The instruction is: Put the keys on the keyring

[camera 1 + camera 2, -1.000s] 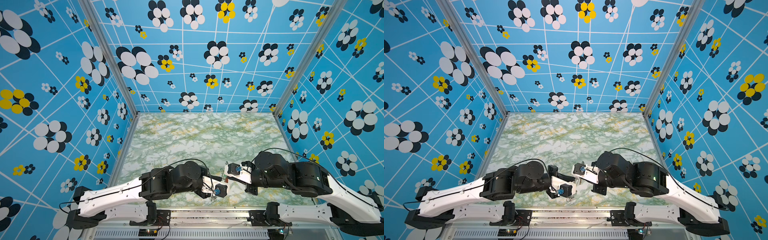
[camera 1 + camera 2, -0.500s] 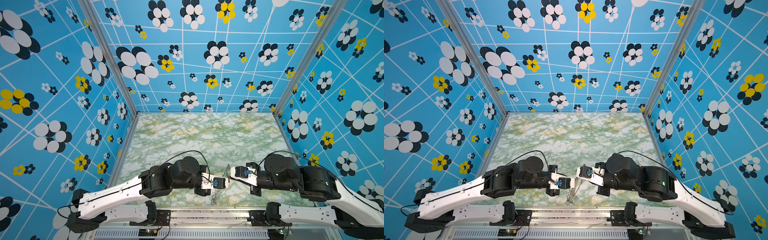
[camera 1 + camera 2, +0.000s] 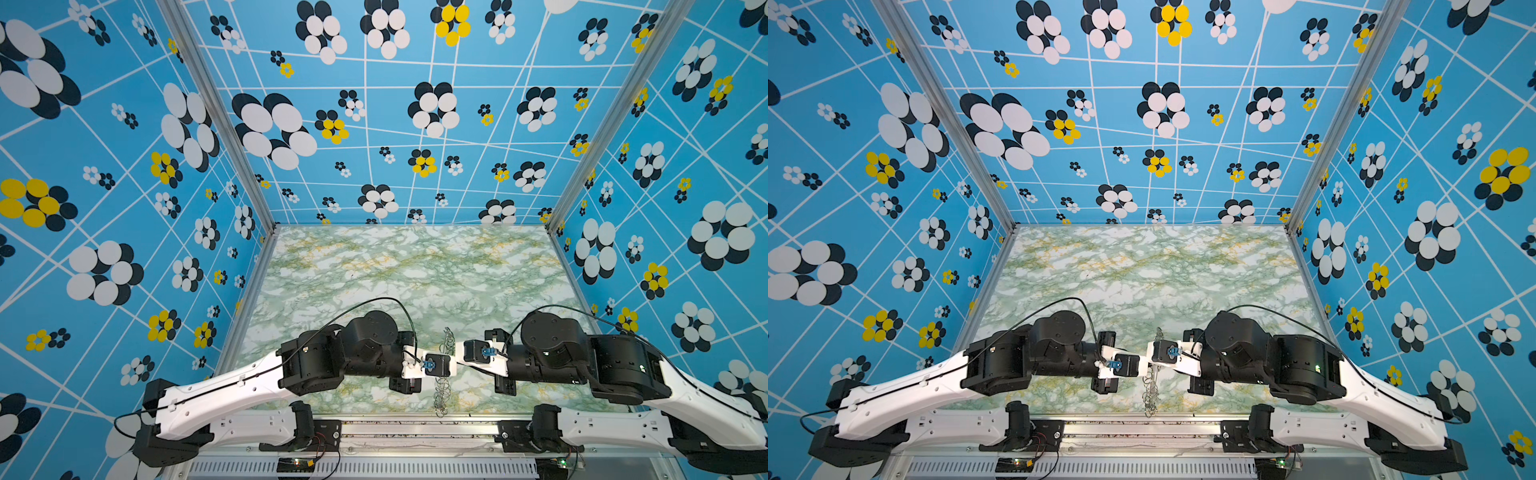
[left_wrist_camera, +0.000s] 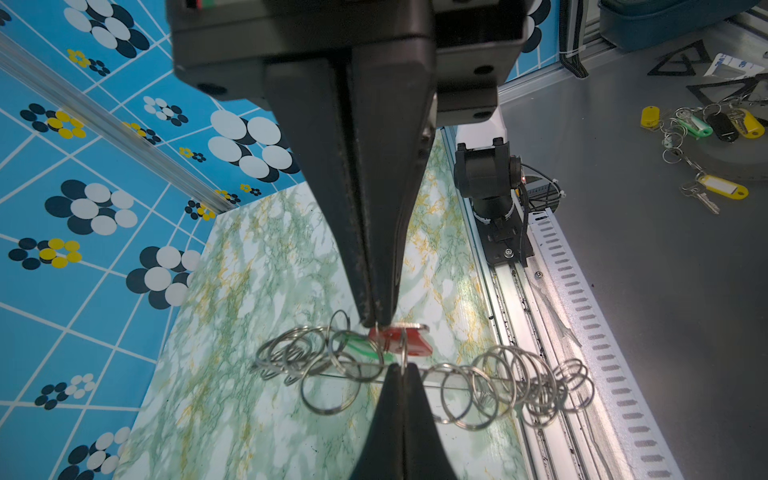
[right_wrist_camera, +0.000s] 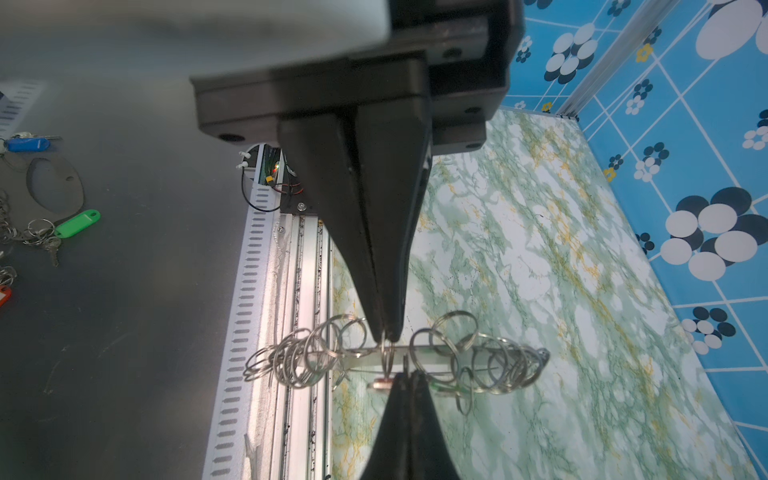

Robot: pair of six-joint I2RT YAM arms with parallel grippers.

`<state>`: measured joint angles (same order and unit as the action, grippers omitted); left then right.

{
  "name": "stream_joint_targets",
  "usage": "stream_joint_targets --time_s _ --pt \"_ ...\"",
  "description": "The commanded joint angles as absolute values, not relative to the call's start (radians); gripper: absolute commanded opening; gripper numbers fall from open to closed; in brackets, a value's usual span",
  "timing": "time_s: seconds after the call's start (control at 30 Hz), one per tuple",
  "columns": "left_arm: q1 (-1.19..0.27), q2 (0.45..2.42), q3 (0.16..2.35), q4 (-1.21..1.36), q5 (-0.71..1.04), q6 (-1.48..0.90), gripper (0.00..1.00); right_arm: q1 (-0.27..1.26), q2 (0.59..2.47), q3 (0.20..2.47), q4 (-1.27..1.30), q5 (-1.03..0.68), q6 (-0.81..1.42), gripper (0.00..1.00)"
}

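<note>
- While both pinch it, keyring (image 4: 449, 379) hangs edge-on off the surface (image 4: 257, 257), rings (image 4: 536, 390) dangling free.
- I read left end effector (image 4: 376, 320) clenched on keyring, right end effector (image 5: 388, 332) clenched on red key's ring, braced for threading.

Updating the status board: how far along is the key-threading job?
Done: keyring held in the air, red tag and green tag hang among its rings; whether threaded, cannot tell. In hand: left gripper shut on the keyring, right gripper shut on the red tag's ring. Left: confirm both are on rings, set it down.
</note>
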<state>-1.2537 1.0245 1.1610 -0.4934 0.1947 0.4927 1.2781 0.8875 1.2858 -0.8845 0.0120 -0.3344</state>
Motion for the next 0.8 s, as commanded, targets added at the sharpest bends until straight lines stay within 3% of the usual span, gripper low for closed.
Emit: stream_joint_targets --time_s 0.0,0.77 --pt "-1.244 1.028 1.21 -0.461 0.218 0.478 0.0 1.29 0.879 1.294 -0.86 -0.011 -0.352 0.0" --pt "-1.22 1.029 1.224 -0.484 0.217 0.466 0.0 1.314 0.888 1.336 -0.902 -0.088 -0.357 0.0"
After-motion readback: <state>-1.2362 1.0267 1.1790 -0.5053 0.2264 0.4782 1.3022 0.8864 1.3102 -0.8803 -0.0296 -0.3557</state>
